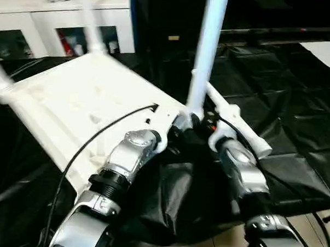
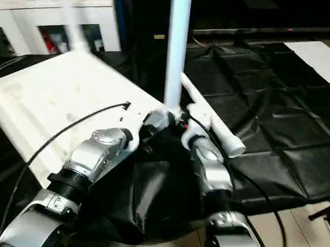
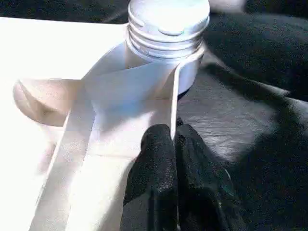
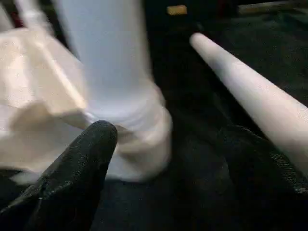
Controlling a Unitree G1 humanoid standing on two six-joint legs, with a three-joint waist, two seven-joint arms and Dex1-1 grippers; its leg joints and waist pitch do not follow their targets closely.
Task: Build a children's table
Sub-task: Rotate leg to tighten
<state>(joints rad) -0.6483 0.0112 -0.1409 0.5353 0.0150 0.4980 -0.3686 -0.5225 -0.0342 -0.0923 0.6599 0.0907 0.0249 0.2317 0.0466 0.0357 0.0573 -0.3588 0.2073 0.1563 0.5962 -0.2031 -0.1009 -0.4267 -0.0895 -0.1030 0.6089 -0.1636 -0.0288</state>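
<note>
Looking down past my forearms, I see my left gripper point(image 3: 175, 144) pinched shut on a thin rib of the upturned white plastic rectangular tabletop point(image 1: 72, 106), just by its right corner socket point(image 3: 166, 57). My right gripper point(image 4: 168, 159) stands spread beside the upright white tube leg point(image 1: 206, 54) in that socket. Another white tube leg point(image 2: 209, 117) lies beyond on black sheeting point(image 1: 296, 118).

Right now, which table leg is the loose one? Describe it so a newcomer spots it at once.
Start at the white table top lying underside up on the black sheet. At its right corner one leg stands upright in the socket. The loose leg lies flat on the sheet just right of that corner, beside the right claw; the other legs stand upright.
</note>
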